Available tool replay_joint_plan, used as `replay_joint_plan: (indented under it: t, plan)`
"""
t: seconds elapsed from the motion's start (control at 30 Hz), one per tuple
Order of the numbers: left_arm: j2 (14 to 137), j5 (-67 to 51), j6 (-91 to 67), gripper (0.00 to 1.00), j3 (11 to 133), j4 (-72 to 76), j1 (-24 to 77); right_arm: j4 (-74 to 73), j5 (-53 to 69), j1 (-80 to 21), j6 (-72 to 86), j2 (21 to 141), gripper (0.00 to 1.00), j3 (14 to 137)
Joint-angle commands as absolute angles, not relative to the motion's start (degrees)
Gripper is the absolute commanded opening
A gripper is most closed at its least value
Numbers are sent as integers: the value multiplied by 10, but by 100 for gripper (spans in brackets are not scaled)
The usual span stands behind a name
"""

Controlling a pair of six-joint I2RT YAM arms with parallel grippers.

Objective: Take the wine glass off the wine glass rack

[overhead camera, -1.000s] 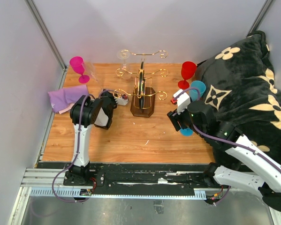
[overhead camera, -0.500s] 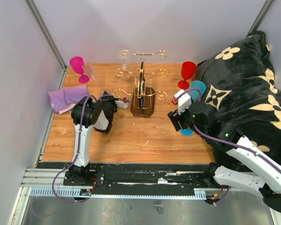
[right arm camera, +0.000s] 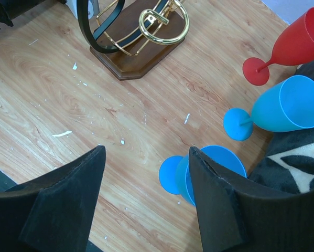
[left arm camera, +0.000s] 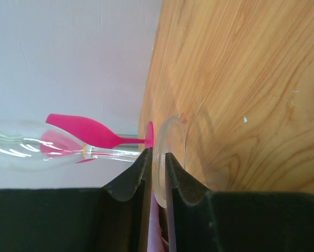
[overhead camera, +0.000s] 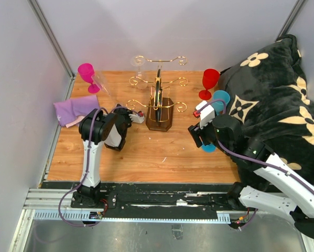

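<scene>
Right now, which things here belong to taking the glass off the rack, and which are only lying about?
For the job:
- rack
- clear glass, between the fingers of the left pincer

Lying about:
- pink glass
- red glass
- two blue glasses
- purple cloth
- black blanket

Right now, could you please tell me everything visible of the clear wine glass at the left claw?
The clear wine glass is see-through: a long bowl, thin stem, round foot. It stands parallel to the pink glass, foot towards the wooden table. The left claw's fingers flank the foot's rim; contact is unclear.
</scene>
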State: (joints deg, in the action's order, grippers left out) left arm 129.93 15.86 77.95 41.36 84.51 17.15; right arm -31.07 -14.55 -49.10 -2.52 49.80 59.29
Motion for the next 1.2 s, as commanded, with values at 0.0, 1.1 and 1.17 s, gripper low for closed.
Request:
replay_joint_plan:
  t: [0.0, 1.1, 1.17]
  plan:
    - [1304, 140, 749, 21, 397, 770, 188, -295, -144, -483, -17, 489, 66, 586]
    - [1247, 135, 703, 17, 430, 561, 192, -285, -147, -483, -15, 478, 65, 573]
    - [1249, 139, 702, 10, 434, 557, 192, -284, -148, -483, -15, 477, 65, 572]
